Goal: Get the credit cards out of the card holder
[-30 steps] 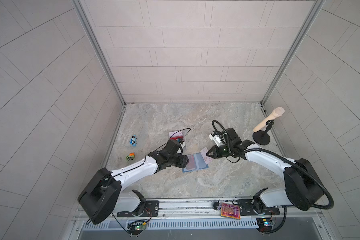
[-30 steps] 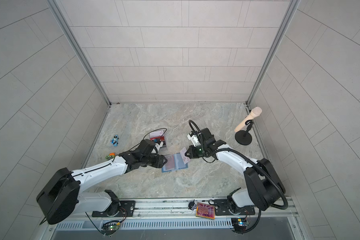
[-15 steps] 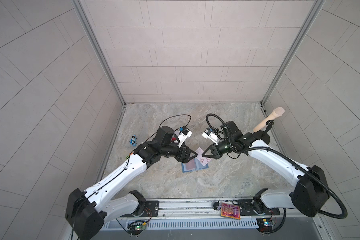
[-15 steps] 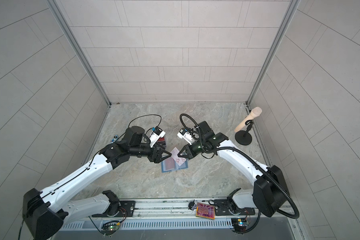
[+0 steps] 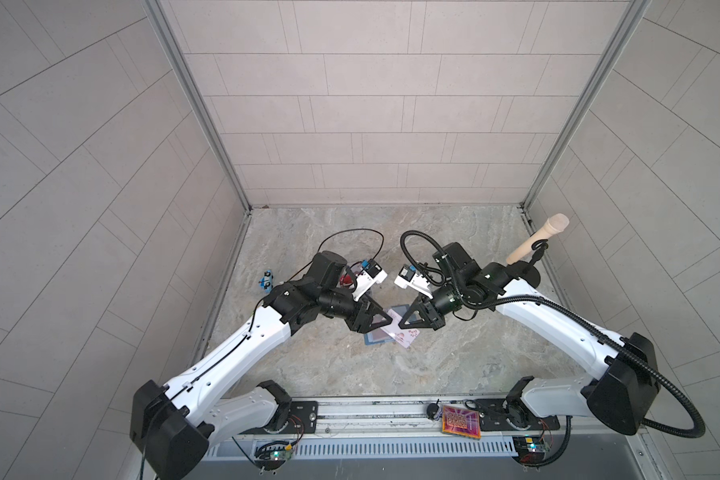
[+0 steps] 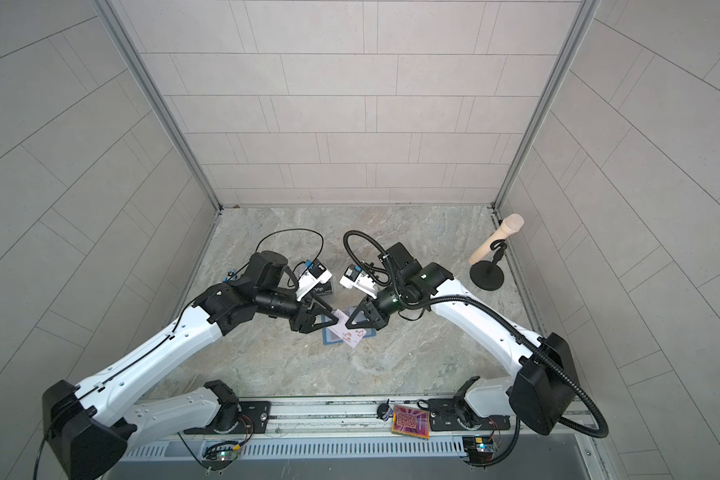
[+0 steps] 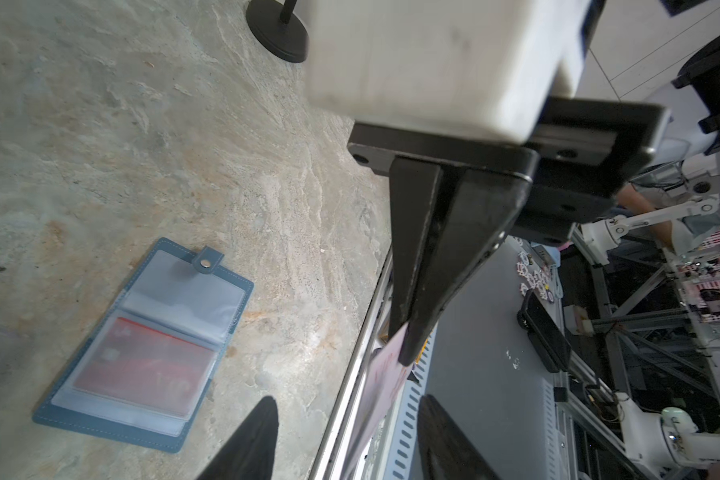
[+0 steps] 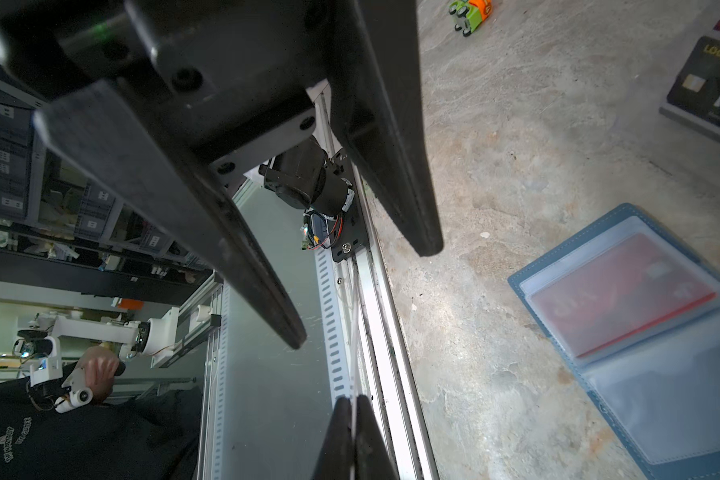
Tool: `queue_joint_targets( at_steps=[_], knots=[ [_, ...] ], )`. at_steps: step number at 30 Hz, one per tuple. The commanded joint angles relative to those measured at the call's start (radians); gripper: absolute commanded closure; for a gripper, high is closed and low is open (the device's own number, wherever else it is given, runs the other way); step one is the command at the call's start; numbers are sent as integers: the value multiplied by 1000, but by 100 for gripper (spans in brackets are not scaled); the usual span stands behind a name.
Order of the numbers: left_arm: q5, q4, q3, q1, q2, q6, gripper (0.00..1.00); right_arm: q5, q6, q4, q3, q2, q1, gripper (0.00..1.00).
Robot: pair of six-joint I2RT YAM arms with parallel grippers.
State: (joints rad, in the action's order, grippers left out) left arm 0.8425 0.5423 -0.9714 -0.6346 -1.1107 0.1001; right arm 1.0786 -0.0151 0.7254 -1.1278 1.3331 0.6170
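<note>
Three credit cards (image 7: 142, 370) (image 8: 707, 87) (image 5: 409, 335), one card holder (image 7: 184, 286)

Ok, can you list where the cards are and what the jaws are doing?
slate-blue leather-look card holder: lying open
red plastic card: inside the holder
pale whitish-pink plastic card: held in the air
right jaws: shut on that card
left jaws: open, one each side of it
dark grey-black plastic card: outside the holder

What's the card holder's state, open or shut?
Open: card holder lies spread flat on the table, clear sleeves up, snap tab undone, red card inside one sleeve.
</note>
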Motion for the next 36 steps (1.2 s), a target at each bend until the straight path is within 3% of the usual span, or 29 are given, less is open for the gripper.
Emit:
queue_joint_targets(
  at_steps=[1,4,6,8,15,20,22,28,31,36],
  knots=[
    [77,14,-20,4,9,-20,49,29,57,10,-23,-22,6,100],
    [124,-23,-9,3,19,0,56,26,57,2,-27,-15,6,100],
    [169,-40,-5,4,19,10,68,26,46,-19,-22,-15,6,100],
    [196,-38,-3,4,15,10,73,20,36,-40,-17,-20,6,100],
    [214,-33,-1,4,15,13,84,-4,-21,-133,19,-58,6,100],
    [206,-56,-1,4,18,32,99,-48,-54,-164,39,-79,4,97],
    [194,-76,1,4,21,47,100,-75,-67,-174,46,-91,2,89],
    [87,-152,-4,11,34,109,100,-187,-249,-350,145,-202,-53,48],
    [-2,-238,9,27,36,197,100,-255,-370,-464,219,-273,-71,37],
    [-102,-457,94,56,59,378,100,-291,-515,-617,313,-336,-71,32]
  ],
)
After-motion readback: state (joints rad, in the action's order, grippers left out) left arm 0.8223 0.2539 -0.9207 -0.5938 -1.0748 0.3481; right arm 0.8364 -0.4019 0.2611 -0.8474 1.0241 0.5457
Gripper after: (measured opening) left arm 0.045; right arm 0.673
